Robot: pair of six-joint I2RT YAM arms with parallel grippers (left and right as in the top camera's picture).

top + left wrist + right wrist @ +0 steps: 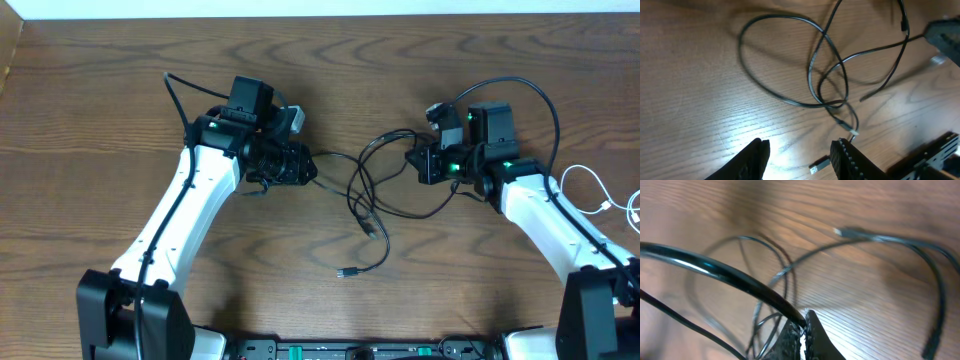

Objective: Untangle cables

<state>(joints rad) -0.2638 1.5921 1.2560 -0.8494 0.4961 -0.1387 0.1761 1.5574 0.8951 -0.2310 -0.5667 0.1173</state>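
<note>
left gripper [800, 156]: released, jaws part open, dark ridged pads, nothing between them; hangs just above a small metal plug [819, 165]
right gripper [803, 336]: clenched on the black cable [372, 190], pinched at the fingertips
black cable: thin glossy round cord, loose overlapping loops mid-table between the two grippers
white cable [598, 188]: thin curled cord, far right, beside the right arm
table [100, 100]: dark wood grain, matte

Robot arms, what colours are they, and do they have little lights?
The white, tube-shaped left arm and right arm have black joints. Small green lights glow near the black left gripper and right gripper. Thick black wires loop off both.
</note>
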